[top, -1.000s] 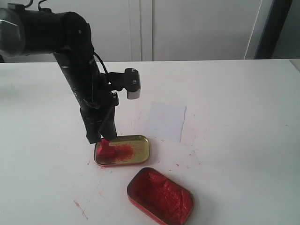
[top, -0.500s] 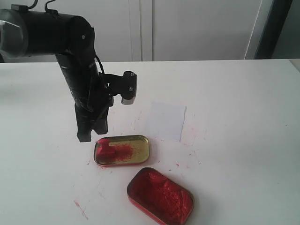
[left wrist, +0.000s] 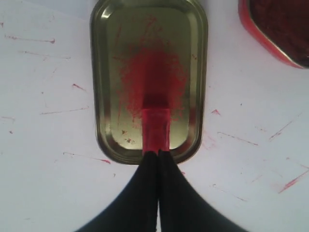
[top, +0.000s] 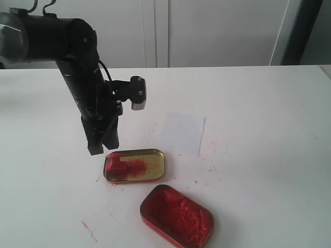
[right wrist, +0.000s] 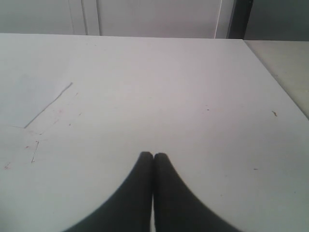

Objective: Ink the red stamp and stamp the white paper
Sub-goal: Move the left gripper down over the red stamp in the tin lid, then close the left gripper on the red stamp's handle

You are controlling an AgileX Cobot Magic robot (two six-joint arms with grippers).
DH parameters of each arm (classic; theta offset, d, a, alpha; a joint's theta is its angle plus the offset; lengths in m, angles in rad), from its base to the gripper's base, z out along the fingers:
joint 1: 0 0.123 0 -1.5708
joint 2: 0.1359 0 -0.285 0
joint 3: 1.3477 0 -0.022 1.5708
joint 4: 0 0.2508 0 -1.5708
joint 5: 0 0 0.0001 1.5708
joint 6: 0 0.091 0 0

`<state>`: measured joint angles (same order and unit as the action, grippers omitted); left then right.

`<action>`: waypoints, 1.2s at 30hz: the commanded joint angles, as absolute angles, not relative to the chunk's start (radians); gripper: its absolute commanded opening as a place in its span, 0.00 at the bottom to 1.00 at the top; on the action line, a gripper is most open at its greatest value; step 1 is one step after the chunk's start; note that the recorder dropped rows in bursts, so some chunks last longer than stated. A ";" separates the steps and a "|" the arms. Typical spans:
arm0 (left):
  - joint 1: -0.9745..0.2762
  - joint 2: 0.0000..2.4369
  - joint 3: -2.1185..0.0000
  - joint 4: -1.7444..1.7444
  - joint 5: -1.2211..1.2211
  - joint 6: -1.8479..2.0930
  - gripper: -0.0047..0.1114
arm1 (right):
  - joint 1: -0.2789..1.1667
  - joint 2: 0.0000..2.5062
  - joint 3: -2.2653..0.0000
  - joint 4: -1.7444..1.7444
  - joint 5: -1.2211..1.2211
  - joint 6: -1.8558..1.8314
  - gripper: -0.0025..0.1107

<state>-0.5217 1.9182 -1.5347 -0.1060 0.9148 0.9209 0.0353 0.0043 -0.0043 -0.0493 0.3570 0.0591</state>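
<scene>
The red stamp (top: 116, 164) lies on its side in the left end of the gold lid (top: 155, 161), beside a red smear. My left gripper (top: 103, 150) hangs just above and left of it, shut and empty. In the left wrist view the stamp (left wrist: 155, 123) shows just past the closed fingertips of the gripper (left wrist: 158, 153), apart from them. The white paper (top: 182, 133) lies flat to the right of the lid. Over bare table, my right gripper (right wrist: 153, 155) is shut with nothing in it; the paper (right wrist: 29, 96) lies off to one side.
The open red tin of ink paste (top: 177, 214) sits at the front, close to the lid, and its corner (left wrist: 280, 24) shows in the left wrist view. Red ink streaks mark the white table (top: 258, 103) around the tins.
My left gripper was shut and well above the table a second ago. It has drawn back to the left; the stamp stays in the lid.
</scene>
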 commanded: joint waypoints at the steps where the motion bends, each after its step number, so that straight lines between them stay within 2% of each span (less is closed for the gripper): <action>1: -0.501 1.914 -1.536 -0.130 0.943 0.924 0.04 | 0.039 0.000 0.000 -0.053 0.349 0.059 0.02; 8: -0.501 1.914 -1.536 -0.128 0.943 1.008 0.05 | 0.039 0.000 0.000 -0.053 0.349 0.059 0.02; 11: -0.501 1.914 -1.536 -0.128 0.943 1.035 0.15 | 0.039 0.000 0.000 -0.053 0.349 0.059 0.02; 16: -0.501 1.914 -1.536 -0.126 0.943 1.048 0.37 | 0.039 0.000 0.000 -0.053 0.349 0.059 0.02; 19: -0.501 1.928 -1.536 -0.126 0.943 1.048 0.45 | 0.039 0.000 0.000 -0.053 0.349 0.059 0.02; 36: -0.501 2.017 -1.512 -0.154 0.927 1.029 0.46 | 0.039 0.000 0.000 -0.053 0.349 0.059 0.02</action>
<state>-0.5000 2.0161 -1.5185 -0.1384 0.9137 1.0390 0.0353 0.0043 -0.0043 -0.0493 0.3570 0.0591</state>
